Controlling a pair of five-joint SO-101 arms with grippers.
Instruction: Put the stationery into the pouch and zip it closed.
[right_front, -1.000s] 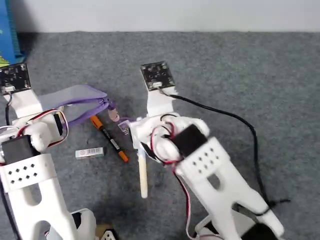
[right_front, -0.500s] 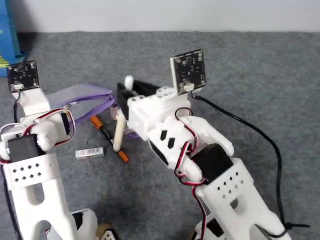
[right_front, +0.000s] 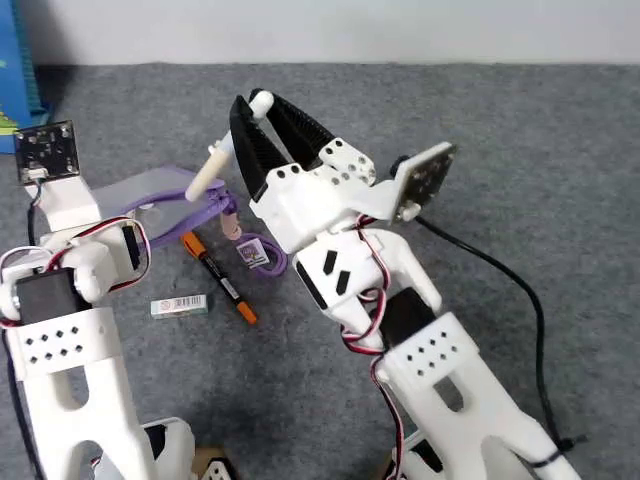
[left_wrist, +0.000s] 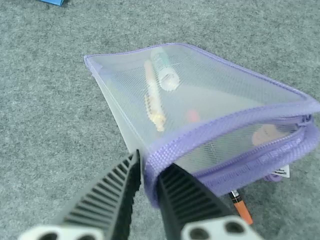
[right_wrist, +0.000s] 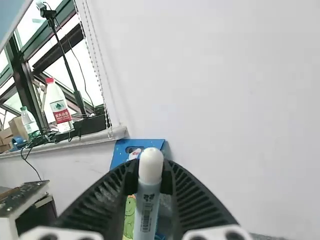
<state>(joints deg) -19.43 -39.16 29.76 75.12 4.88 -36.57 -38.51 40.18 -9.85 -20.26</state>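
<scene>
A purple mesh pouch (right_front: 160, 193) lies at the left with its zip end open; through its mesh I see a pencil (left_wrist: 154, 100) and a capped stick (left_wrist: 165, 72). My left gripper (left_wrist: 144, 167) is shut on the pouch's (left_wrist: 210, 105) purple edge. My right gripper (right_front: 255, 112) is raised and tilted upward, shut on a cream pen (right_front: 207, 180) whose lower tip hangs just above the pouch mouth. That pen (right_wrist: 148, 195) stands between the fingers in the right wrist view. An orange and black pen (right_front: 217, 276) and a small eraser (right_front: 180, 305) lie on the grey mat.
A purple tag (right_front: 254, 252) trails from the pouch's zip end. A blue box (right_front: 14, 70) stands at the far left edge of the table. The right arm's black cable (right_front: 500, 270) runs across the mat on the right.
The right gripper has lifted the cream pen off the mat, swung it left and up, and tipped it so its end points at the pouch mouth. The left arm has kept still.
</scene>
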